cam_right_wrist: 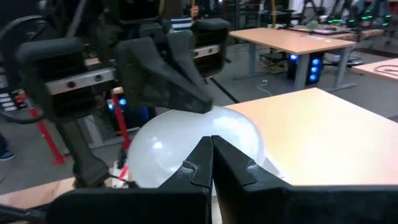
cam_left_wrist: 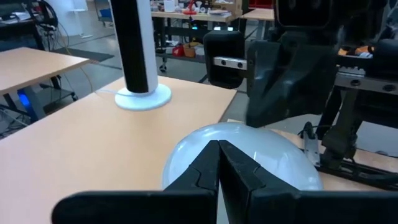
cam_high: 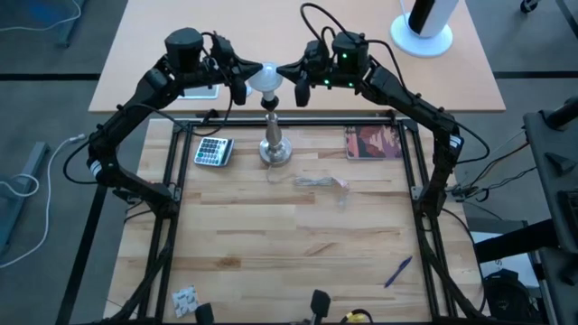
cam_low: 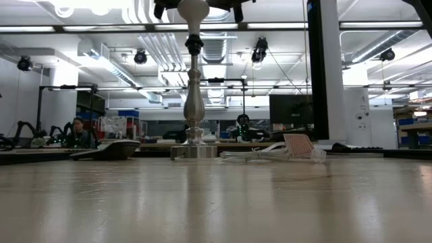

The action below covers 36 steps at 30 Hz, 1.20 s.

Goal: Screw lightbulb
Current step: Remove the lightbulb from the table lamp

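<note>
The white frosted lightbulb (cam_high: 265,81) sits on top of the silver stand (cam_high: 274,144) at the far middle of the table, and its lower part shows in the low view (cam_low: 192,8) above the stand's black socket (cam_low: 194,44). My left gripper (cam_high: 252,74) is shut at the bulb's left side. My right gripper (cam_high: 281,72) is shut at its right side. The two gripper tips face each other across the bulb. My left gripper has its shut fingertips (cam_left_wrist: 219,147) against the bulb's rounded glass (cam_left_wrist: 249,155) on its left side, coming level from the table's left. The bulb stays upright on the stand. My right gripper has its shut fingertips (cam_right_wrist: 210,140) against the rounded glass (cam_right_wrist: 180,146) on its right side, coming level from the table's right.
A calculator (cam_high: 213,151) lies left of the stand's base and a reddish booklet (cam_high: 373,143) lies to its right. A white cable (cam_high: 321,182) lies near the base, and a blue pen (cam_high: 398,269) lies at the near right. A large white cylinder (cam_high: 423,23) stands on the far table.
</note>
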Each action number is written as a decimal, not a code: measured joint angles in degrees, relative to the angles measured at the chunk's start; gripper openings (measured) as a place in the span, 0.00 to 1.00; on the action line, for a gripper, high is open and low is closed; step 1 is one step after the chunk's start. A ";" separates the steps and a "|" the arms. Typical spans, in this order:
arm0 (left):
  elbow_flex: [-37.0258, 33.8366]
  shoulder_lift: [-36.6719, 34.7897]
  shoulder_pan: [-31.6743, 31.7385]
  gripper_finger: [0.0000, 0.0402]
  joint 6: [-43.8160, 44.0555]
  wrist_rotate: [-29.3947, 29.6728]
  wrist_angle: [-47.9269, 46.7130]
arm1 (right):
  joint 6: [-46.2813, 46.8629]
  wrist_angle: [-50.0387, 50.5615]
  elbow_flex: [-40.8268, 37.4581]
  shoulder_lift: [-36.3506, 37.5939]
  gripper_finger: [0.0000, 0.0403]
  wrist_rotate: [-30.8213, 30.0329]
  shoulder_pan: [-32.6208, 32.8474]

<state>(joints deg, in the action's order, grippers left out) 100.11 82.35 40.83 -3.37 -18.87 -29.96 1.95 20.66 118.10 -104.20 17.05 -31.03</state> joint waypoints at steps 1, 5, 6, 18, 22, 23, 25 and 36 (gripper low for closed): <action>-0.02 0.00 -0.13 0.00 0.04 -0.01 0.05 | -0.02 -0.12 0.00 -0.02 0.00 -0.26 -0.04; -0.10 0.07 -0.45 0.00 0.79 -0.40 1.43 | -0.20 -0.18 -0.05 -0.11 0.00 -2.08 -0.34; -0.04 0.11 -0.45 0.00 0.98 -0.46 1.53 | -0.31 -0.17 -0.08 -0.11 0.00 -2.14 -0.35; 0.31 -0.90 -0.54 0.00 2.55 -1.03 5.96 | 1.47 -0.40 1.38 -0.28 0.00 -2.50 -0.28; 0.31 -1.17 -0.55 0.00 0.10 -0.42 4.12 | 1.36 -0.37 2.20 -0.39 0.00 -2.26 0.10; 0.31 -1.43 -0.54 0.00 -1.12 0.16 3.33 | 1.36 -0.47 2.31 -0.39 0.00 -1.95 0.26; 0.34 -1.93 -0.51 0.00 -4.01 1.71 1.15 | 1.51 -0.73 2.38 -0.37 0.00 -0.64 0.47; 0.34 -2.43 -0.12 0.00 -9.12 5.96 -6.42 | 0.41 0.60 1.47 -0.52 0.00 0.55 1.67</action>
<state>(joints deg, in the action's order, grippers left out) 100.44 79.92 40.71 -12.50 -12.91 -36.38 2.36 21.27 119.57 -104.72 17.60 -29.36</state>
